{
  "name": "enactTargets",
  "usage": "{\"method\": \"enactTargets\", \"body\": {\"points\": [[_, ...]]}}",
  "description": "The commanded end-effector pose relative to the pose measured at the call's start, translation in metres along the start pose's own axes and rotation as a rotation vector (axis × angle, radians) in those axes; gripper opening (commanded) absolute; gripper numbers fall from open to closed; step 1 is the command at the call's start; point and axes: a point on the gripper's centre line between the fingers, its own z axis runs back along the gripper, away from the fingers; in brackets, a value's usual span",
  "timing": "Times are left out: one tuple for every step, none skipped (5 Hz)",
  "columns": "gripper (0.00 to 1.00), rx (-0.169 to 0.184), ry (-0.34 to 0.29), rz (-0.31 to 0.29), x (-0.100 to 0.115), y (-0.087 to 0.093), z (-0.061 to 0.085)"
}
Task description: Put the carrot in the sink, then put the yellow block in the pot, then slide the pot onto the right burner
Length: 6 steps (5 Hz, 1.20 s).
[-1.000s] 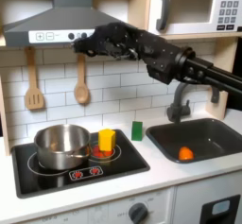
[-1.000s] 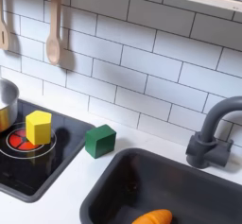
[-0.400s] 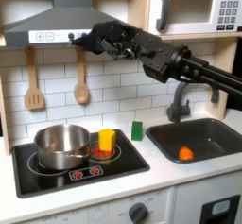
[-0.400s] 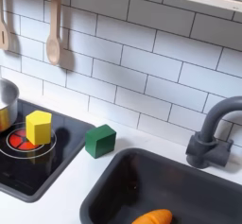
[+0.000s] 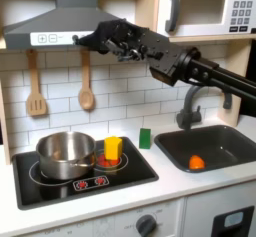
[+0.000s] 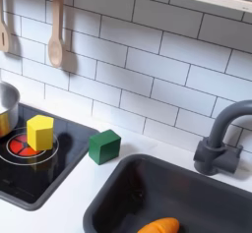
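Carrot [image 5: 197, 162]: small, orange, lying on the floor of the dark grey sink [image 5: 228, 134], near its front wall in both exterior views.

Yellow block [image 5: 113, 147]: standing on the right burner [image 5: 110, 162], just right of the shiny steel pot [image 5: 64, 153].

Green block [image 6: 103, 145]: on the table between the cooktop and the sink.

Claw [image 5: 104, 41]: raised high in front of the hood; spread cannot be told.

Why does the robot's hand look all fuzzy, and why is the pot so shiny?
In the first exterior view, the whole picture is soft, and the dark hand held high in front of the range hood is smeared, so its fingers blend together. The steel pot shines because it mirrors the room light. In the second exterior view, the yellow block and carrot look sharper.
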Motion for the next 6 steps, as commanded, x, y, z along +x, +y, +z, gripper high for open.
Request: {"method": "enactTargets", "body": {"points": [[0.0,-0.044,-0.016,-0.002,0.006,-0.014,-0.005],[0.0,-0.057,-0.003,0.008,0.003,-0.021,-0.01],[0.0,-0.055,-0.002,0.002,0.002,-0.022,-0.016],[0.0,-0.052,-0.011,0.001,0.006,-0.021,-0.017],[0.0,-0.046,-0.021,0.012,0.009,-0.017,-0.015],[0.0,-0.048,-0.017,0.006,0.009,-0.017,-0.017]]}}
